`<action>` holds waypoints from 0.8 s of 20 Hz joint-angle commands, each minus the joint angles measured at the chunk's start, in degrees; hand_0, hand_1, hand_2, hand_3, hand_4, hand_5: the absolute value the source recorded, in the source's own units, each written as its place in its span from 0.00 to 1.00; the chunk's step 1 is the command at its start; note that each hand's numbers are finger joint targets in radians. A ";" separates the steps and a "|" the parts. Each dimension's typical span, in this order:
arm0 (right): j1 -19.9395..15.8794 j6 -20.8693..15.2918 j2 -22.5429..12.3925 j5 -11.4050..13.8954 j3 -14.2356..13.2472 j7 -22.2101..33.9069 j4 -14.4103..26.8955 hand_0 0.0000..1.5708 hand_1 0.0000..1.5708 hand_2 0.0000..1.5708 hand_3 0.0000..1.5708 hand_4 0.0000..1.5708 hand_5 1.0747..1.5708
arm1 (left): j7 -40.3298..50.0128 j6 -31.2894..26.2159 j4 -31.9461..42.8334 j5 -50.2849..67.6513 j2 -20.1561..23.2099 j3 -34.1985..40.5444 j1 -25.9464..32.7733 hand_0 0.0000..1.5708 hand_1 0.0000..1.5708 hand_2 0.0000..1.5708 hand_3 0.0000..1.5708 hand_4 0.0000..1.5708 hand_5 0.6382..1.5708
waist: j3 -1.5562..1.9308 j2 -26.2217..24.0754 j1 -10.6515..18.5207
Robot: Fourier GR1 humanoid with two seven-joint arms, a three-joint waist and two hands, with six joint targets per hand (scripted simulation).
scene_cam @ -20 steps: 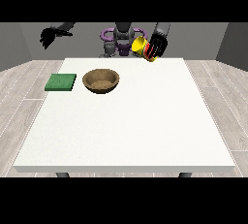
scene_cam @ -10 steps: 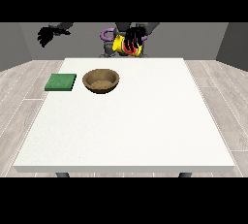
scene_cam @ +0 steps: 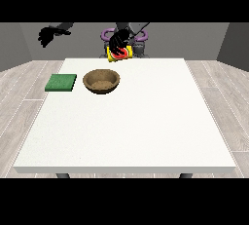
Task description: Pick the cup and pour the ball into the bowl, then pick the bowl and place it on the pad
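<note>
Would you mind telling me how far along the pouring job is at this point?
Done: the cup is picked up, held in the hand near the view's middle, above the table's far edge. In hand: carrying it toward the bowl. Left: pouring the ball, then moving the bowl onto the green pad.

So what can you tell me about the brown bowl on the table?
The bowl is round, brown and looks wooden, with a wide open rim and a speckled inside. It sits upright on the white table, near the far edge. Nothing can be seen in it, and no hand touches it. The green pad lies flat beside it at the view's left, apart from it. The yellow and red cup, held in a hand, is above and behind it.
</note>
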 commanded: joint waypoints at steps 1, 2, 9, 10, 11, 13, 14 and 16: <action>0.47 1.29 -1.96 0.29 -0.70 -1.05 1.77 0.00 0.00 0.00 0.00 0.00 1.00 | -1.83 -6.00 0.85 -5.72 -1.11 -4.75 -2.32 0.93 0.93 1.00 1.00 0.94 0.62 | -0.02 0.27 0.88; -2.01 -0.56 -0.84 -0.47 -0.54 1.42 0.50 0.00 0.00 0.00 0.00 0.00 1.00 | -1.00 -6.69 1.25 -7.12 -2.20 -5.68 -1.88 0.93 0.93 1.00 1.00 0.96 0.58 | -0.07 -0.30 1.01; -2.25 -0.05 -3.07 -2.58 -2.51 4.70 2.63 0.00 0.00 0.00 0.00 0.00 1.00 | -4.00 -8.25 -3.16 -10.18 -2.13 -2.96 -0.88 0.92 0.92 1.00 1.00 0.98 0.53 | -0.09 -0.88 4.38; -0.53 -0.68 -2.10 -2.18 -2.16 4.63 2.32 0.00 0.00 0.00 0.00 0.00 1.00 | -4.58 -5.42 -4.13 -6.47 -0.20 0.19 0.83 0.92 0.92 1.00 1.00 0.98 0.53 | -0.11 -2.14 5.16; 0.54 -0.33 -1.44 -1.75 -1.55 3.73 1.31 0.00 0.00 0.00 0.00 0.00 1.00 | -2.38 -0.07 -5.74 2.81 0.86 9.13 0.75 0.94 0.94 1.00 1.00 0.95 0.63 | -0.34 -1.57 4.63; 1.12 -1.90 -1.77 -1.77 -2.82 3.29 1.98 0.00 0.00 0.00 0.00 0.00 1.00 | 0.51 4.46 -9.30 10.38 0.54 17.45 2.38 0.83 0.83 1.00 1.00 1.00 0.46 | -0.69 -1.47 7.47; 1.34 -1.83 -1.61 -1.93 -2.96 2.85 1.81 0.00 0.00 0.00 0.00 0.00 1.00 | 0.97 6.00 -10.31 13.69 -0.01 20.55 3.98 0.83 0.83 1.00 1.00 1.00 0.59 | -0.71 -1.19 8.32; 1.87 -3.43 -0.13 -1.71 -2.83 3.15 2.00 0.00 0.00 0.00 0.00 0.00 0.99 | -0.68 10.48 -13.28 19.69 -0.69 25.36 7.17 0.79 0.79 0.98 0.91 0.96 0.60 | -0.74 -0.50 10.74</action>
